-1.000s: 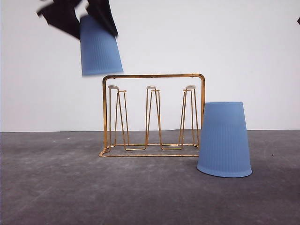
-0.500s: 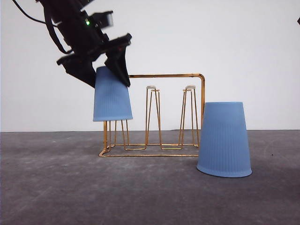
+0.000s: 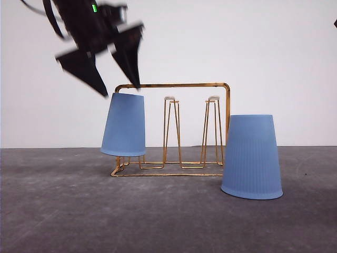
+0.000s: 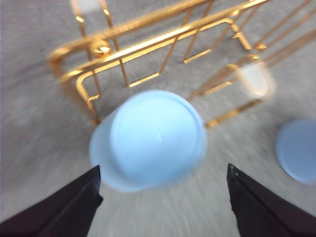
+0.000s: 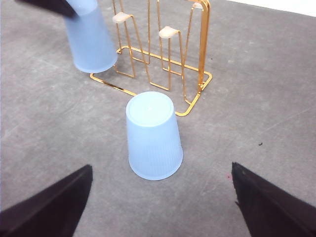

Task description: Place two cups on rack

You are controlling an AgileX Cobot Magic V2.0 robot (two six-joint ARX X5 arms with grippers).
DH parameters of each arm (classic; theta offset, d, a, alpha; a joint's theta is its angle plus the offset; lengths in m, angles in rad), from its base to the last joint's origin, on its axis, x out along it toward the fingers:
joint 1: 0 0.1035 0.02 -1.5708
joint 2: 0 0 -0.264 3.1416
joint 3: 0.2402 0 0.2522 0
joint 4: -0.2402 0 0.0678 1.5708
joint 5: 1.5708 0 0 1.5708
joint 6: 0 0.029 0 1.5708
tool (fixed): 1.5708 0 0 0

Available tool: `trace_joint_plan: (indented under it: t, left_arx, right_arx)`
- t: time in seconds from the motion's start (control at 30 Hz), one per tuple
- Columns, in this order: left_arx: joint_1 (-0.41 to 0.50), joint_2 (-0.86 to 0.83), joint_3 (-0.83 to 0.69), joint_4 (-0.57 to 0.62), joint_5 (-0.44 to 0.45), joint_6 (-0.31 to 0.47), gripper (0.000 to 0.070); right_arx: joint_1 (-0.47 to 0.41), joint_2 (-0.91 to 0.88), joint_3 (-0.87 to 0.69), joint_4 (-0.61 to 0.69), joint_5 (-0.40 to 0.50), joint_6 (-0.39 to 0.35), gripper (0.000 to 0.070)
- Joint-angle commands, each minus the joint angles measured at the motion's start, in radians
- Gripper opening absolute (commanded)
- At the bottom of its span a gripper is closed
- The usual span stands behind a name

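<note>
The left tool (image 3: 120, 90) hangs wide open and empty, just above a blue cup (image 3: 124, 125) sitting upside down, slightly tilted, over the gold rack's (image 3: 174, 129) end prong. Right tool (image 5: 160, 207): wide open above the second cup (image 5: 153, 136), inverted on the counter (image 3: 168, 216) beside the rack.

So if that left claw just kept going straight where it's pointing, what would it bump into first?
Most likely the upside-down cup on the rack: it sits right between the open left gripper's fingers, though blur makes depth uncertain.
</note>
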State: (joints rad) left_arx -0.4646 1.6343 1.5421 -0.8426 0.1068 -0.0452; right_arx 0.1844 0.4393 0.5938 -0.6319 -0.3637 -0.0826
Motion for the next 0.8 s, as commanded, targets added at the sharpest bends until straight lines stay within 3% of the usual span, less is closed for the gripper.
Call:
trace_joint_plan:
  t: [0.0, 0.2, 0.3, 0.53, 0.77]
  left_arx:
    - [0.001, -0.021, 0.019, -0.064, 0.017, -0.001, 0.0467]
    - [0.02, -0.138, -0.035, -0.165, 0.096, 0.0, 0.0421]
    - [0.02, -0.254, -0.165, -0.09, 0.102, -0.011, 0.0416]
    - [0.033, -0.564, -0.569, 0.162, 0.082, -0.122, 0.0417]
    - [0.042, -0.741, -0.777, 0.203, 0.039, -0.21, 0.0417]
  right_arx:
    - [0.004, 0.003, 0.009, 0.01, -0.001, -0.004, 0.0573]
    - [0.004, 0.007, 0.009, 0.01, -0.007, 0.009, 0.0572]
    - [0.005, 0.028, 0.009, 0.013, -0.014, 0.013, 0.0573]
    - [0.037, 0.172, 0.009, 0.124, -0.085, 0.031, 0.0573]
    - [0.114, 0.401, 0.009, 0.328, -0.068, 0.03, 0.0573]
